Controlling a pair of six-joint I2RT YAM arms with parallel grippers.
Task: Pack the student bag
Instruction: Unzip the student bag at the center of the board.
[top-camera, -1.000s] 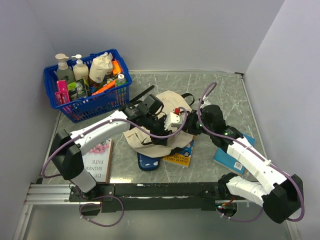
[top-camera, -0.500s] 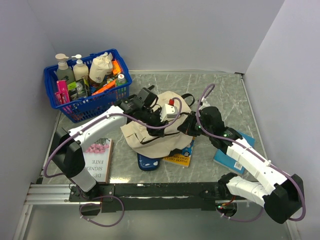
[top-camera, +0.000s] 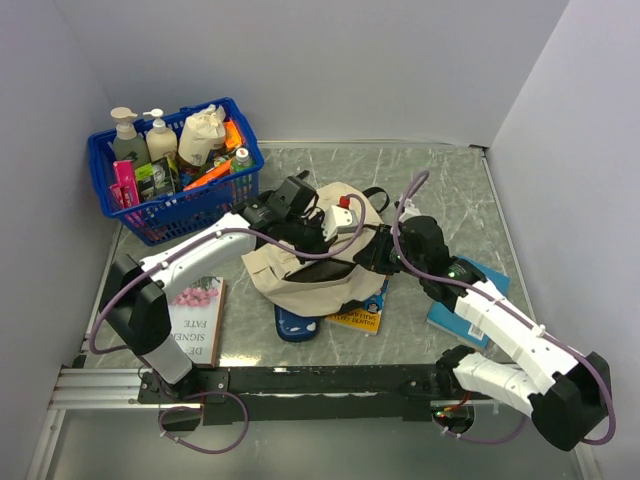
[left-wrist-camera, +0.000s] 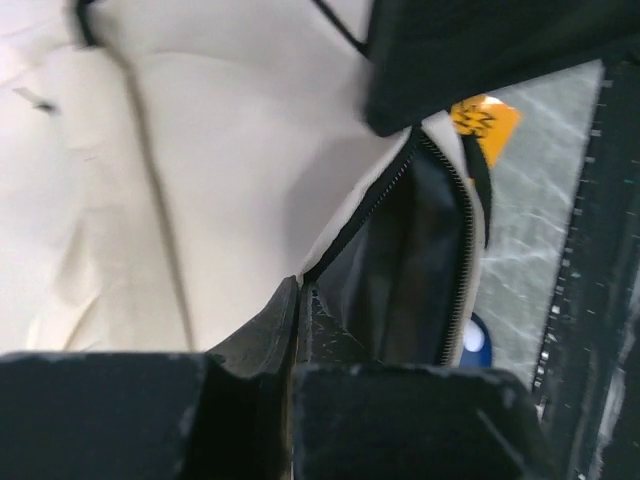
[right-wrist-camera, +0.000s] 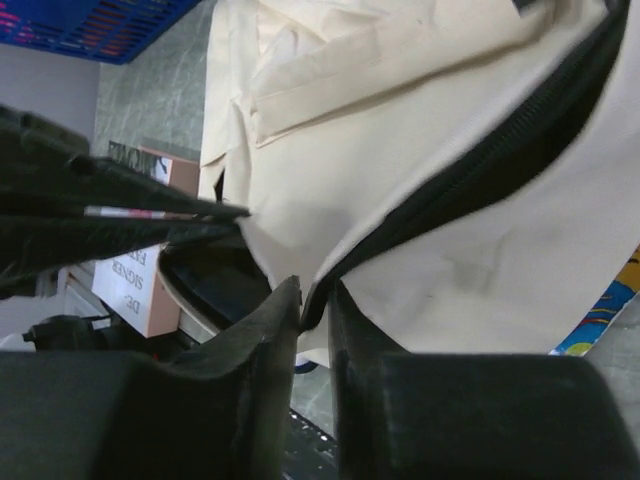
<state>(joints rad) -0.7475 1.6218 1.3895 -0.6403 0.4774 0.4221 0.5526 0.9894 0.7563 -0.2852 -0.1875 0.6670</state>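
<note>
The student bag (top-camera: 295, 272) is a cream backpack with black zipper trim, lying mid-table with its dark mouth held open between my two grippers. My left gripper (top-camera: 312, 245) is at the middle of the mouth's back edge. In the left wrist view this gripper (left-wrist-camera: 298, 295) is shut on the cream edge of the bag (left-wrist-camera: 200, 180), just where the zipper runs. My right gripper (top-camera: 372, 255) is at the mouth's right end. In the right wrist view it (right-wrist-camera: 315, 295) stands slightly open, and the black trim of the bag (right-wrist-camera: 480, 230) lies between its fingers.
A blue basket (top-camera: 175, 190) full of bottles stands at the back left. A pink and white book (top-camera: 195, 322) lies front left, and a blue book (top-camera: 462, 302) lies right under my right arm. A yellow book (top-camera: 358, 316) and a blue oval thing (top-camera: 293, 325) stick out from under the bag.
My left gripper swung back towards the basket side and closed on the bag's edge. My right gripper's jaws parted a little. The bag's mouth now gapes wider.
</note>
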